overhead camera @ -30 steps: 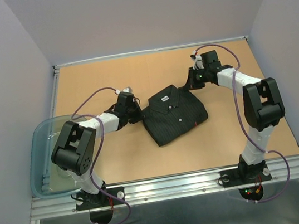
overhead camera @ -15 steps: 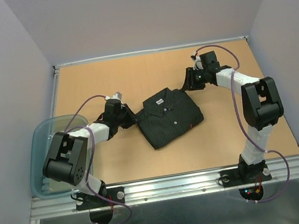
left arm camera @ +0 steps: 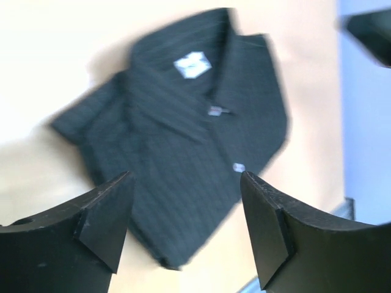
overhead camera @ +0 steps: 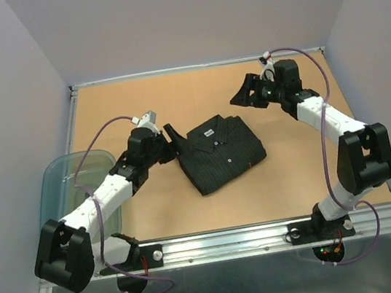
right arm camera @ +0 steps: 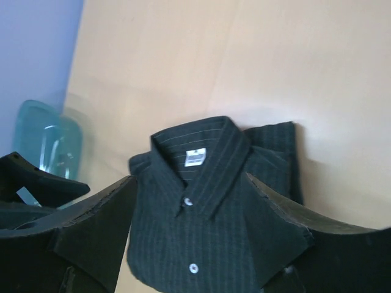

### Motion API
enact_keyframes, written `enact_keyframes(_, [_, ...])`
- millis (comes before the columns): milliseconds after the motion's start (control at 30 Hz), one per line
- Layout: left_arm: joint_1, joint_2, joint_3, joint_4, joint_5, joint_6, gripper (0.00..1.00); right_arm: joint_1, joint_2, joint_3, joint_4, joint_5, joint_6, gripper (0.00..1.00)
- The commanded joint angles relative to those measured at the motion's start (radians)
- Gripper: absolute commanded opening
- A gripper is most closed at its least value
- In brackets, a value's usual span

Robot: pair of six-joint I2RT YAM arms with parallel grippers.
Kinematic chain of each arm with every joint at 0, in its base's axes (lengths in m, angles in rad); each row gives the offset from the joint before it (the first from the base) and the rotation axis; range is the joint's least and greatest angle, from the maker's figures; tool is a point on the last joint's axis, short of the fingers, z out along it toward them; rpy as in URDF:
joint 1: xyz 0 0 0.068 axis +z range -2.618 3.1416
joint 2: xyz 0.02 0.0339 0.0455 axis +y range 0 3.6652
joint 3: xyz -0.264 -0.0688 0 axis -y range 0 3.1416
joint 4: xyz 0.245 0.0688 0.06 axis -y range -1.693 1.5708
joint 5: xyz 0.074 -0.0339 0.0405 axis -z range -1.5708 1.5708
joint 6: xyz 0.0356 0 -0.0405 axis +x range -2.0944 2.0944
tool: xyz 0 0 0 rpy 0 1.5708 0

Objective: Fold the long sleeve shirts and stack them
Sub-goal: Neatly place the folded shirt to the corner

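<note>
- Black shirt [overhead camera: 220,154] is lying folded into a compact rectangle near the middle of the desk [overhead camera: 173,98], front side up, with small white buttons and the white neck label showing.
- The collar end is pointing toward roughly 11 o'clock in the top view, so the whole fold is sitting slightly askew to the desk edges.
- Left gripper [overhead camera: 171,140] is hovering just beside the shirt at about 10 o'clock from it, jaws standing apart and holding nothing. Cannot tell from above whether a fingertip is brushing the cloth.
- The left wrist view is showing the shirt [left arm camera: 183,134] blurred, framed in the gap of that gripper [left arm camera: 186,183].
- Right gripper [overhead camera: 241,94] is hanging at about 1 o'clock from the shirt, apart from it, jaws spread with nothing between them.
- The right wrist view is looking down on the collar and label [right arm camera: 208,201] between the spread fingers of that gripper [right arm camera: 189,182].
- Blue-grey plastic tub [overhead camera: 60,174] is sitting at the desk's 9 o'clock edge beneath the left arm, well apart from the shirt, and is also showing in the right wrist view [right arm camera: 49,140].
</note>
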Motion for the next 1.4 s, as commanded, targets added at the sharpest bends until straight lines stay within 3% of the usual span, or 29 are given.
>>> enact_keyframes(0, [-0.082,-0.005,0.078,0.002,-0.008,-0.008,0.78,0.031,0.044,-0.097,0.265,-0.127,0.168,0.73])
enact_keyframes(167, [-0.154,0.199,0.170,0.060,-0.012,-0.017,0.72,0.046,0.178,-0.171,0.561,-0.165,0.283,0.73])
enact_keyframes(267, [-0.146,0.301,0.164,0.101,-0.044,-0.037,0.69,0.046,0.246,-0.184,0.644,-0.162,0.299,0.72])
enact_keyframes(533, [-0.045,0.456,-0.034,0.261,0.032,-0.126,0.63,0.009,0.368,-0.264,0.736,-0.130,0.264,0.72])
enact_keyframes(633, [-0.041,0.447,-0.061,0.270,0.043,-0.117,0.63,-0.006,0.345,-0.278,0.738,-0.135,0.253,0.72])
enact_keyframes(833, [-0.047,0.260,-0.052,0.156,-0.001,-0.069,0.71,-0.006,0.086,-0.382,0.730,-0.151,0.254,0.73])
enact_keyframes(1033, [-0.120,0.106,-0.035,0.037,-0.049,-0.085,0.78,0.029,-0.123,-0.555,0.729,-0.199,0.307,0.73])
enact_keyframes(1200, [-0.163,0.140,-0.115,0.078,-0.024,-0.161,0.76,0.041,-0.177,-0.723,0.753,-0.145,0.336,0.73])
enact_keyframes(1367, [-0.159,0.158,-0.196,0.112,-0.023,-0.184,0.75,0.031,-0.131,-0.887,0.827,-0.046,0.314,0.73])
